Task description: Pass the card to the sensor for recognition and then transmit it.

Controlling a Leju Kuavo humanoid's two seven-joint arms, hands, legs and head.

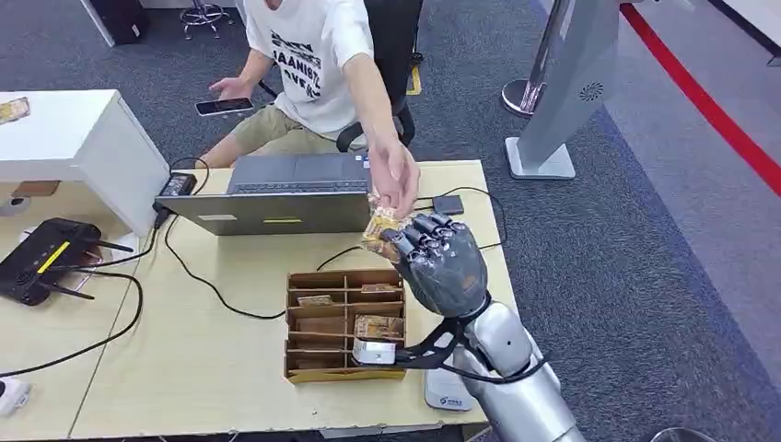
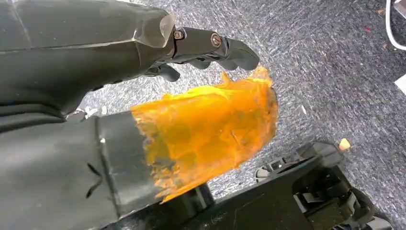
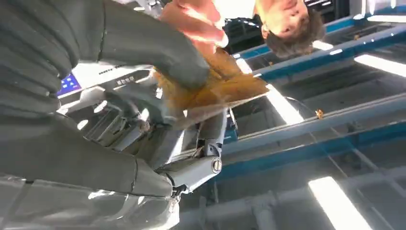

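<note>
Reaching up over the table (image 1: pixel 230 368), right hand (image 1: pixel 442 262) pinching the card (image 1: pixel 380 228), person's hand (image 1: pixel 398 180) seemingly on it too.

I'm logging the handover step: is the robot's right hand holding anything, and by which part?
Yes: the right hand pinches the card by its near edge, while a person's hand grips its far edge.

Grey laptop (image 1: pixel 281 191) open at the far edge of the wooden table (image 1: pixel 184 368). Left of the laptop: black router (image 1: pixel 41 258) with antennas, black power brick (image 1: pixel 177 185), white cabinet (image 1: pixel 83 147). Nearer than the laptop: brown divided organiser box (image 1: pixel 343 324). Behind the laptop: seated person (image 1: pixel 313 64), phone (image 1: pixel 224 107) in hand.
</note>
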